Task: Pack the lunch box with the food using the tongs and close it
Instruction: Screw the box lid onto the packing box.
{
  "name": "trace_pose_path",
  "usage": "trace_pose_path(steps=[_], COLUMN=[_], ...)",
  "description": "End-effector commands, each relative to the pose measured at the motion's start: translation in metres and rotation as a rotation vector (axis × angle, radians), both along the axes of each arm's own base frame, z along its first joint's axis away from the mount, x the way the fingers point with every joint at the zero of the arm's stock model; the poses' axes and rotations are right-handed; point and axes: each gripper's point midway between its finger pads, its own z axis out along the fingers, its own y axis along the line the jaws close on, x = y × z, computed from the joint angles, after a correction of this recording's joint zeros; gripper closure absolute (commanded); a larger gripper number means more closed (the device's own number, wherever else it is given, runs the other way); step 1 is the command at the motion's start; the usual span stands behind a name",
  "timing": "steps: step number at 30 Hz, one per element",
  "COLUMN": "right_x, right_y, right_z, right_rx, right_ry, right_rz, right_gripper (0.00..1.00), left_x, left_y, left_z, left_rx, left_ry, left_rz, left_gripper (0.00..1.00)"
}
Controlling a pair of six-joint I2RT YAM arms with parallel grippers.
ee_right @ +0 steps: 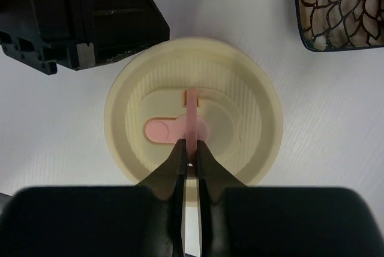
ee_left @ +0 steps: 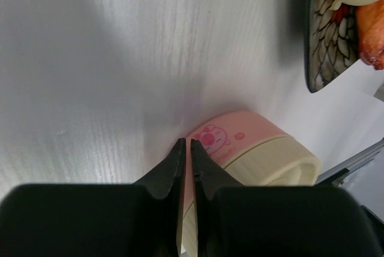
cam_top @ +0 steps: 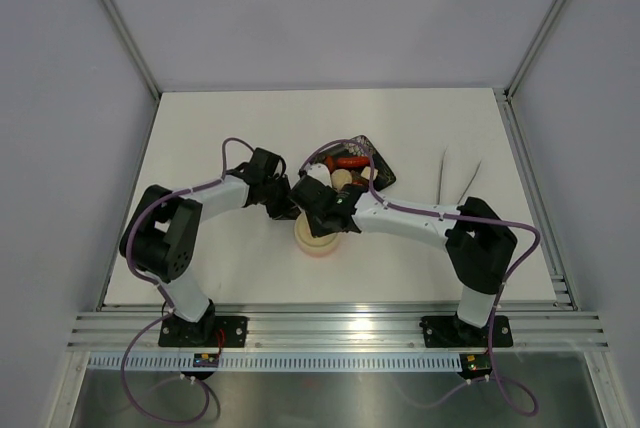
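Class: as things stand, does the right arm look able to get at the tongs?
Probably yes, once freed: the tongs lie bare beside the tray, but the right tool grips the lid by its pink tab.

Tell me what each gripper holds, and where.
Right gripper pinches the upright pink tab on the lid. Left gripper is shut beside the lunch box; grip unclear.

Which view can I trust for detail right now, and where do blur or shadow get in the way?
Right wrist: even light, lid crisp. Left wrist: soft focus, broad shadow across the table, tray edge soft. Top external: lunch box largely occluded; tongs faint against white.
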Motion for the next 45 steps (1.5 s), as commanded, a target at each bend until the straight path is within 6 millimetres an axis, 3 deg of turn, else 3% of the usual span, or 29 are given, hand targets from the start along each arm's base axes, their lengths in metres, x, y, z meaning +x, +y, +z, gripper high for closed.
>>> trace_pose_path(steps=[1,10,23,26,32,34,36,37,39,42,45], right_x=[0.002,0.014,0.026,0.027,0.019,0.017,0.016,0.014,0.016,0.021,0.026], right_y=[-0.009,-0.021,-0.019,-0.023,-0.032,-0.031,-0.029,-0.029,-0.031,-0.035,-0.046], right_z=[-0.020,-0.025,-0.010,-0.004,-0.003,-0.009,-0.013,-0.015,-0.007,0.015,0.050], right_rx=[-0.005,0.003,0.007,-0.005,-0.023,-0.030,-0.030,-0.035,-0.029,-0.015,0.016], right_ry=[0.018,-0.025,-0.083,-0.085,-0.052,-0.030,-0.015,-0.007,-0.017,-0.066,-0.141], right_rz=[-0.054,-0.099,-0.112,-0.118,-0.158,-0.163,-0.164,-0.167,-0.177,-0.199,-0.231], right_gripper=[1.00,1.00,1.00,1.00,1.00,0.87,0.59,0.35,0.16,0.10,0.08], left_x=[-0.001,-0.040,-0.060,-0.067,-0.064,-0.058,-0.056,-0.052,-0.051,-0.049,-0.044], left_y=[-0.008,0.006,-0.022,-0.014,0.013,0.020,0.029,0.033,0.041,0.048,0.059], left_z=[0.009,-0.006,0.005,0.005,0.030,0.040,0.047,0.052,0.062,0.073,0.089], left_rx=[-0.070,-0.079,-0.111,-0.083,-0.013,0.005,0.024,0.027,0.034,0.038,0.060], left_ry=[-0.034,0.000,-0.021,-0.016,-0.096,-0.129,-0.144,-0.155,-0.167,-0.193,-0.237], left_rz=[0.000,0.011,-0.071,-0.066,-0.026,-0.015,-0.004,0.008,0.019,0.027,0.049], left_gripper=[0.96,1.00,1.00,1.00,1.00,1.00,0.99,0.99,0.98,0.98,0.97])
